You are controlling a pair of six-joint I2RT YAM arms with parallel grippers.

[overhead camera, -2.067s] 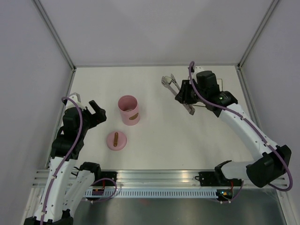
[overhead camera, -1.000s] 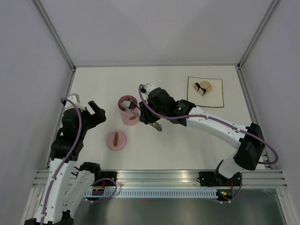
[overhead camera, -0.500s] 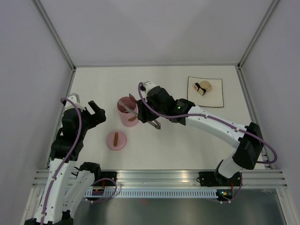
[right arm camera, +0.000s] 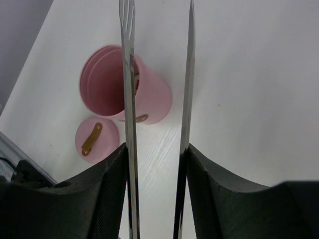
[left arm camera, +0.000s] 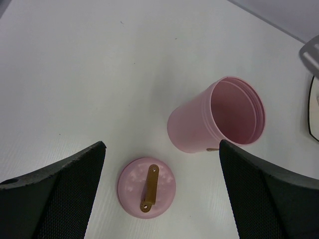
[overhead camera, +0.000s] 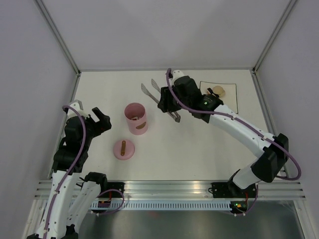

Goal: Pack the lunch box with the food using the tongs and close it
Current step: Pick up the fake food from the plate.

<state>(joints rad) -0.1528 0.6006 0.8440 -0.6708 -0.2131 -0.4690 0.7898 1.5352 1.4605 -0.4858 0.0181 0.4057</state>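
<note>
The lunch box, a pink pot (overhead camera: pixel 135 118) (left arm camera: pixel 219 119) (right arm camera: pixel 124 89), stands upright and open left of the table's middle, with a small beige bit showing inside from above. Its lid (overhead camera: pixel 123 149) (left arm camera: pixel 146 186) (right arm camera: pixel 94 137) lies flat in front of it. My right gripper (overhead camera: pixel 167 103) (right arm camera: pixel 155 149) is shut on the tongs (overhead camera: pixel 146 90) (right arm camera: pixel 128 99), held above the table behind and right of the pot; the tips are apart with nothing between them. A beige piece of food (overhead camera: pixel 218 90) shows on the plate. My left gripper (overhead camera: pixel 94 119) (left arm camera: pixel 162 149) hangs open left of the pot.
The square white dark-edged plate (overhead camera: pixel 232 97) sits at the back right, partly covered by my right arm. Grey walls close the table's left, back and right sides. A metal rail (overhead camera: pixel 169 189) runs along the near edge.
My right arm has drawn the tongs out of the pot's mouth and swung them back and to the right, toward the plate. The left arm has barely moved.
</note>
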